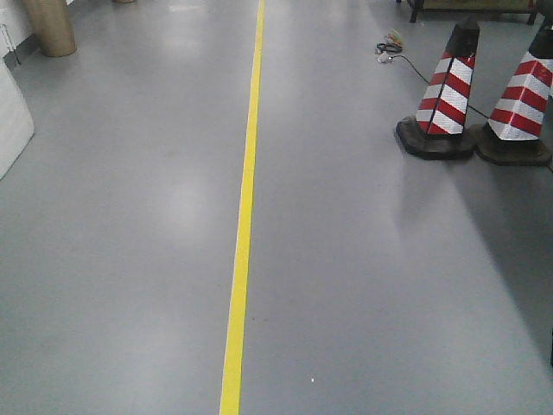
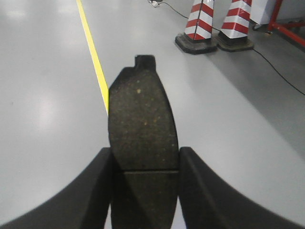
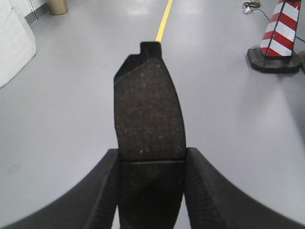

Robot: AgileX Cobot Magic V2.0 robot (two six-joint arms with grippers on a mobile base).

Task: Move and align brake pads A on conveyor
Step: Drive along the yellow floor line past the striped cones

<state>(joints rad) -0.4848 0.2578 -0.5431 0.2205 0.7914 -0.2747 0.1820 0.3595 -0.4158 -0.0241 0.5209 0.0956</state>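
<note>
Front view: grey floor (image 1: 130, 216) w/ yellow line (image 1: 245, 207) down the centre; two red-white cones (image 1: 448, 86) upper right; no pads or conveyor visible here.

Left wrist view: left tool (image 2: 145, 191) clamps a brake pad (image 2: 142, 124) at centre frame, pad pointing up, tab at top; cones upper right.

Right wrist view: right tool (image 3: 151, 191) clamps another brake pad (image 3: 148, 114) at centre, held above the floor.
</note>
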